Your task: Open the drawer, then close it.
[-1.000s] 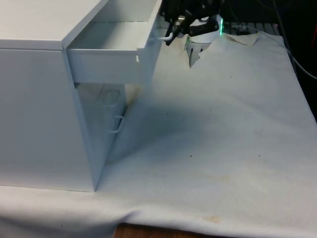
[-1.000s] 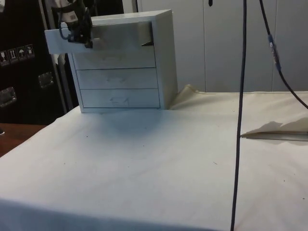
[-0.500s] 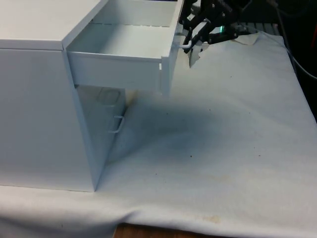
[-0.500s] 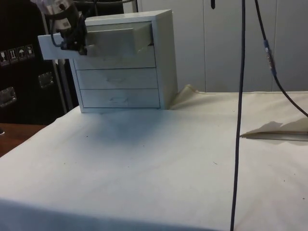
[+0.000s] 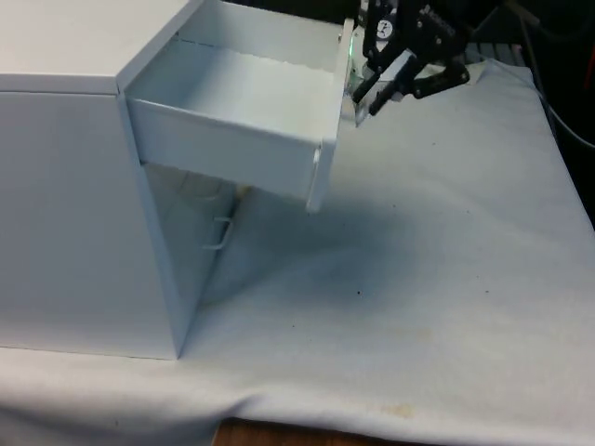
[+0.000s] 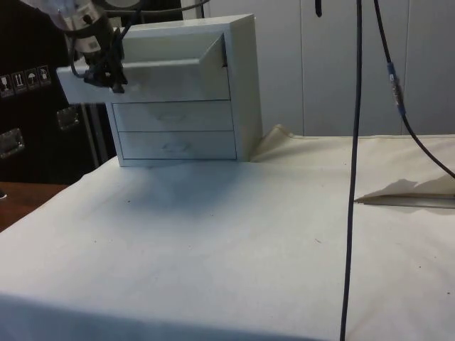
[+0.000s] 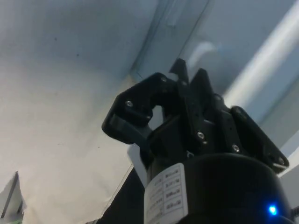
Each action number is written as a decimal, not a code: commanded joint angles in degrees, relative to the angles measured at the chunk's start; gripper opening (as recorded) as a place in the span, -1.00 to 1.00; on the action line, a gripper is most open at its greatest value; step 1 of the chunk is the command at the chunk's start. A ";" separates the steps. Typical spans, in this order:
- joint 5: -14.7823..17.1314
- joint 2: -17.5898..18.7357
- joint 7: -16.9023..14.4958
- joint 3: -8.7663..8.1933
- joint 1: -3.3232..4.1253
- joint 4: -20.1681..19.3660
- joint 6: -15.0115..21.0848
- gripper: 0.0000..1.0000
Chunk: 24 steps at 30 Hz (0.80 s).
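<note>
The gripper (image 5: 364, 85) sits at the front face of the top drawer (image 5: 244, 110), at the face's far end in the front view, high above the cloth (image 5: 437, 242). In the side view the gripper (image 6: 106, 74) hangs at the drawer's front (image 6: 142, 71), black fingers (image 6: 114, 79) pointing down over the panel. Whether the fingers are apart or closed on the handle cannot be told; the wrist view shows the gripper (image 7: 180, 88) seen from behind, its fingers close together against the white drawer front (image 7: 261, 60).

The drawer is pulled far out of the chest (image 5: 84, 186) and its front tilts downward, the inside open and bare. It reaches toward the front view's right, with the gripper just beyond its front panel.

Below it, 3 more drawers (image 6: 174, 131) are shut. A black cable (image 6: 353, 170) hangs down across the side view.
</note>
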 commanded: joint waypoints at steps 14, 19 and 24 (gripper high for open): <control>0.00 0.11 0.34 0.17 0.06 0.06 0.00 0.82; 0.00 1.38 2.23 1.26 0.46 0.29 -0.06 1.00; 0.40 2.41 3.67 2.35 0.11 0.23 0.63 1.00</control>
